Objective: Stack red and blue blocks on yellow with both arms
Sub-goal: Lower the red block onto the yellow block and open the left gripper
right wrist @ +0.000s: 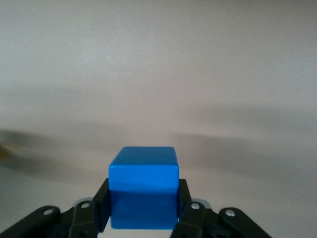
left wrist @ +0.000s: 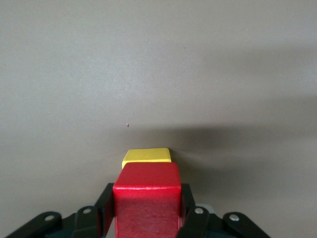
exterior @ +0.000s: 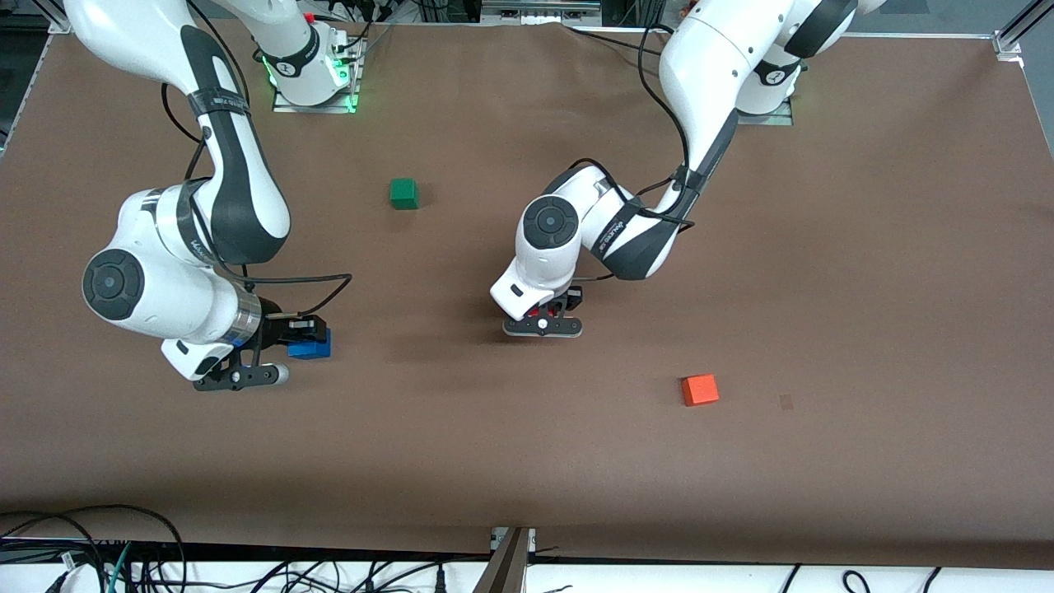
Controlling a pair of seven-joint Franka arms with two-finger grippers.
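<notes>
Brown table (exterior: pixel 527 461): left fingers (left wrist: pixel 190 218) clamp upright red block (left wrist: pixel 147 198); right fingers (right wrist: pixel 190 213) clamp blue block (right wrist: pixel 143 191).

Brown table (exterior: pixel 527 461): green cube (exterior: pixel 403 193), orange-red cube (exterior: pixel 700 389), yellow cube (left wrist: pixel 146 155).

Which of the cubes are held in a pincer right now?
Two: the red cube in the left pincer, and the blue cube in the right pincer.

White arms (exterior: pixel 206 247), blk bands, cables
</notes>
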